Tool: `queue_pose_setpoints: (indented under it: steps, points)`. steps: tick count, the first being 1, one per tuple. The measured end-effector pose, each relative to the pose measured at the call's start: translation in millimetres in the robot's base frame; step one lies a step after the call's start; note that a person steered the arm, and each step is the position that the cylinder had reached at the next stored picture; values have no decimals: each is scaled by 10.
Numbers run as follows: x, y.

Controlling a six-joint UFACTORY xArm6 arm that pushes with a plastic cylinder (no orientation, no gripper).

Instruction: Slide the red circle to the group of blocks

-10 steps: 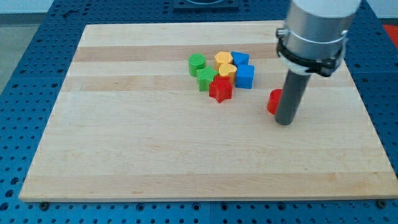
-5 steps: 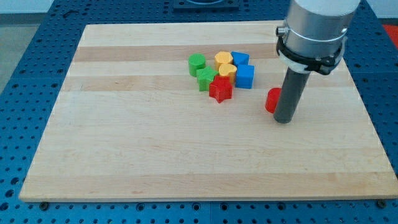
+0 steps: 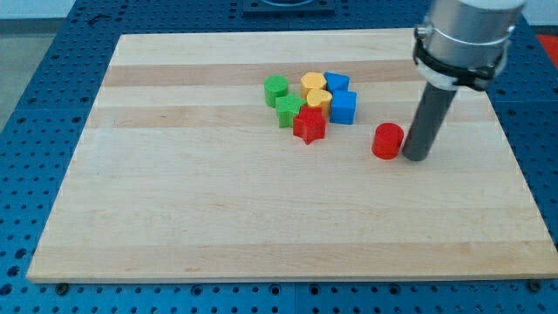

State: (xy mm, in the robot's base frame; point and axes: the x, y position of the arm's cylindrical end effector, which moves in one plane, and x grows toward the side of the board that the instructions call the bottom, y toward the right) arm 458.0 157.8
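Note:
The red circle (image 3: 388, 140) lies on the wooden board, to the right of and slightly below the group of blocks. My tip (image 3: 416, 159) rests on the board just right of the red circle, close beside it. The group holds a red star (image 3: 309, 126), a green cylinder (image 3: 276, 89), a green block (image 3: 289, 111), two yellow blocks (image 3: 315, 83) (image 3: 317, 98) and two blue blocks (image 3: 336, 84) (image 3: 343, 107). A gap of bare board separates the red circle from the nearest blue block.
The wooden board (image 3: 261, 218) sits on a blue perforated table (image 3: 35, 105). The arm's grey body (image 3: 466, 35) hangs over the board's upper right corner.
My tip has moved to the right and slightly up, from overlapping the red circle's right side to standing just right of it. The red circle now shows in full; the group has not moved.

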Motion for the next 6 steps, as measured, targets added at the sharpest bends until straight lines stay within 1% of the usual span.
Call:
queue_pose_setpoints:
  steps: [1, 3, 4, 5, 6]
  points:
    - [-62, -160]
    - [-62, -269]
    - [-80, -592]
    - [-204, -778]
    - [-228, -737]
